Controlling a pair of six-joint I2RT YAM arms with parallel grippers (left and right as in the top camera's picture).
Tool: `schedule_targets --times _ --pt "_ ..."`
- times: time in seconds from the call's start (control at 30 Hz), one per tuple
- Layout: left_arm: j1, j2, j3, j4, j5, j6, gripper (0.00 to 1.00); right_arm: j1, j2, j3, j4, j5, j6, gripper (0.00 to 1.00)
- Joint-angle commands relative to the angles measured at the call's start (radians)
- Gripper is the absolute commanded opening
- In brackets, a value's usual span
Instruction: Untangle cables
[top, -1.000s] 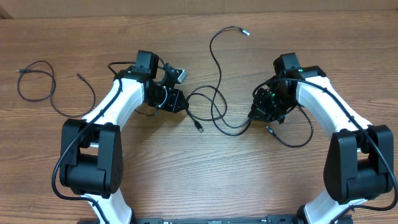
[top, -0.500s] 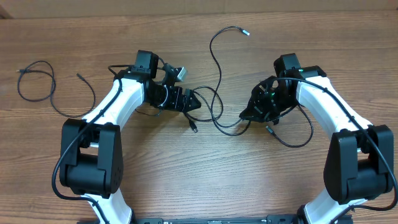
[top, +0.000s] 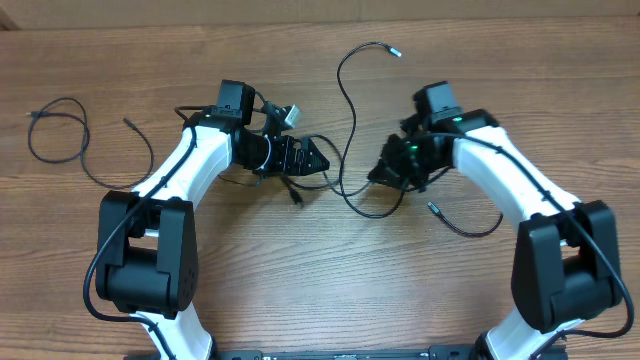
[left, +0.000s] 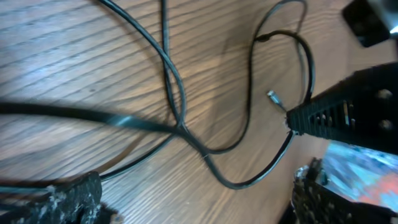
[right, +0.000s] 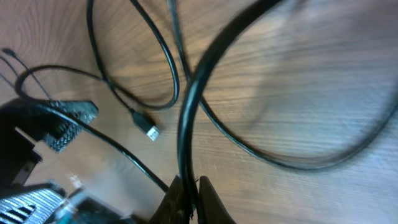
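The cables (top: 348, 172) are thin black cords crossing in loose loops on the wood between my two arms. One end with a silvery plug (top: 397, 52) trails toward the back. My left gripper (top: 312, 158) stands open at the loops' left side. In the left wrist view its fingers (left: 69, 198) sit wide apart over bare wood, and the crossing cords (left: 183, 128) lie beyond them. My right gripper (top: 385, 172) is shut on one cord. The right wrist view shows that cord (right: 186, 118) pinched between the tips of the right gripper (right: 189, 194).
A separate black cord (top: 55, 128) lies looped at the far left of the wooden table (top: 320, 290). Two loose plug ends lie near the tangle, one (top: 296, 200) at its left front and another (top: 432, 208) below my right gripper.
My left gripper has opened and let go of the cord it held. My right gripper has moved left and toward the back, carrying its cord, so the two grippers are closer together.
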Motion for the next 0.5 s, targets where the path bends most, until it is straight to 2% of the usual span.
schedule_targets --times 0.0,0.07,0.13,0.17,0.2,0.27,0.47 --pt "-0.014 0.01 -0.01 -0.002 -0.086 -0.029 0.95 0.088 -0.032 0.019 0.055 0.2 0.018 0.04" --pt "-0.014 0.01 -0.012 -0.002 -0.128 -0.039 0.83 0.138 -0.032 0.019 0.088 0.35 0.019 0.04" --pt "-0.014 0.01 -0.016 -0.001 -0.154 -0.039 0.65 0.185 -0.032 0.019 0.111 0.484 0.019 0.04" --pt "-0.014 0.01 -0.02 0.001 -0.169 -0.039 0.52 0.205 -0.032 0.019 0.119 0.532 0.019 0.04" --pt "-0.014 0.01 -0.023 0.002 -0.183 -0.039 0.42 0.219 -0.032 0.019 0.124 0.56 0.019 0.04" --pt "-0.014 0.01 -0.029 0.004 -0.227 -0.039 0.29 0.241 -0.032 0.019 0.135 0.579 0.019 0.04" --pt "-0.014 0.01 -0.07 0.055 -0.257 -0.047 0.27 0.252 -0.032 0.019 0.16 0.578 0.018 0.04"
